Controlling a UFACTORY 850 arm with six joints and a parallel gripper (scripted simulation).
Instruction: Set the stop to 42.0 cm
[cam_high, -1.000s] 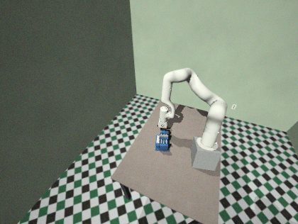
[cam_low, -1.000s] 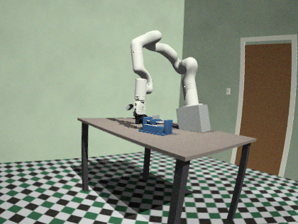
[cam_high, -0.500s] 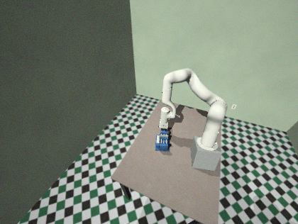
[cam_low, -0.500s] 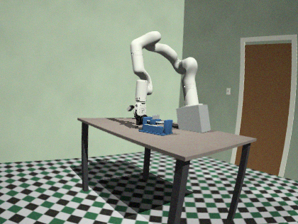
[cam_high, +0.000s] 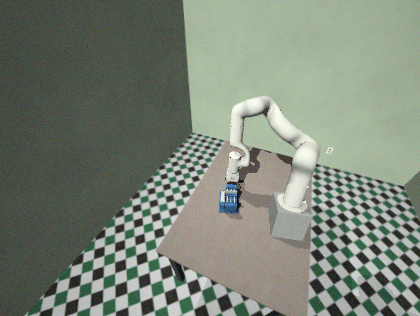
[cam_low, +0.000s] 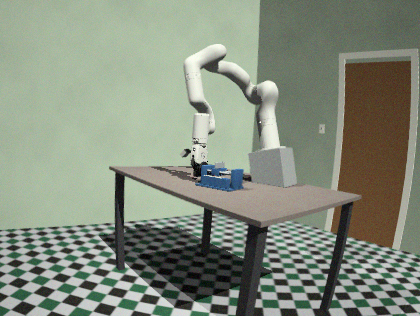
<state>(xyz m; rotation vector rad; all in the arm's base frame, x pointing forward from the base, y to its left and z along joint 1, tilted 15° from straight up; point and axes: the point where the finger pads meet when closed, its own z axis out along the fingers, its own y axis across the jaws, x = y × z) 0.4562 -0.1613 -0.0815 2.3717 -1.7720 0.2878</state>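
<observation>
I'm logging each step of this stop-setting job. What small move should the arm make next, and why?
Probably keep turning the handwheel a little. The gripper is shut on it at the far end of the blue fixture, so adjustment looks unfinished; the stop's position is too small to read, so releasing seems premature.

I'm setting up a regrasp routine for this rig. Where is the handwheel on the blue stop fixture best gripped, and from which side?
Probably as now: the gripper comes straight down at the blue fixture's end farthest from the grey pedestal, shut on the handwheel there. That end is open from above; the wheel's own shape is too small to make out.
</observation>
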